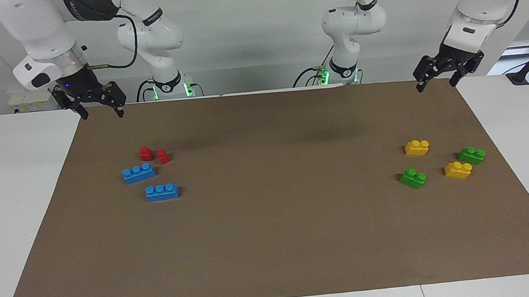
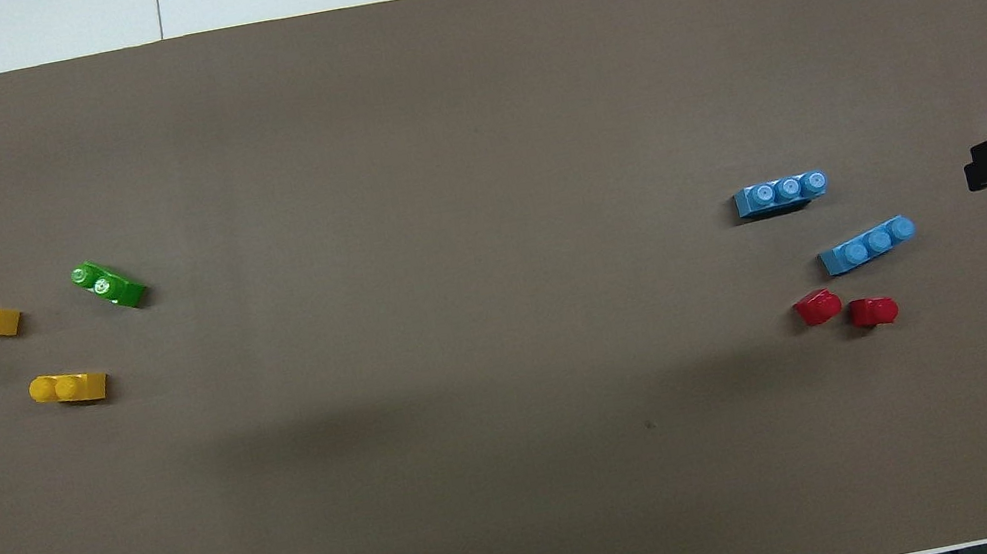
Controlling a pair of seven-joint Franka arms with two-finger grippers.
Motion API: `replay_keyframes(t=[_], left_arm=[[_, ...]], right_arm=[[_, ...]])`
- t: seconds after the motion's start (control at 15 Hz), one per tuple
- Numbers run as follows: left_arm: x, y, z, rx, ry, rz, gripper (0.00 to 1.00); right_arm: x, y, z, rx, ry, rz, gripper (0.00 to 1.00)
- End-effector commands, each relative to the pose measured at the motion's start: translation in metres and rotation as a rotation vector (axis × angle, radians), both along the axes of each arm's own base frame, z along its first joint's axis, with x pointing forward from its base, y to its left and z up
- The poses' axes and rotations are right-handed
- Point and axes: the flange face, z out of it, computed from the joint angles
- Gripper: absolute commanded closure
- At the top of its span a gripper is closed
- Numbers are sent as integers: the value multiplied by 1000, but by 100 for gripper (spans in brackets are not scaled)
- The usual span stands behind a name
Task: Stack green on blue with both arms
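Lying unstacked, two-stud green brick [image 1: 413, 178] and three-stud blue brick [image 1: 161, 192].

A robotics lab is shown: two white robot arms [image 1: 152, 39] are mounted at a white table [image 1: 17, 187] covered by a brown mat [image 1: 276, 242], with cables [image 1: 120, 60] trailing against a bare wall [image 1: 255, 26].

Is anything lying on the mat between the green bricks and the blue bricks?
Nothing visible. The mat is bare between the green bricks at the left arm's end and the blue bricks at the right arm's end; yellow bricks sit among the green ones.
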Motion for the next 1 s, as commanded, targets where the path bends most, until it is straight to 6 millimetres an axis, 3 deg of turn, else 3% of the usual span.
replay_keyframes(t=[0.0, 0.2, 0.33, 0.47, 0.93], left_arm=[[-11, -2, 0, 5, 10, -10, 0], [-14, -1, 0, 5, 27, -4, 0], [-14, -1, 1, 5, 26, -3, 0], [-15, -1, 1, 5, 33, -4, 0], [-22, -1, 2, 5, 64, -2, 0]], right_arm=[[-3, -7, 3, -6, -5, 13, 0], [-5, -7, 1, 0, 13, 17, 0], [-5, -24, 1, 0, 7, 18, 0], [2, -22, 5, -4, -49, 12, 0], [27, -18, -22, 25, -95, -476, 0]])
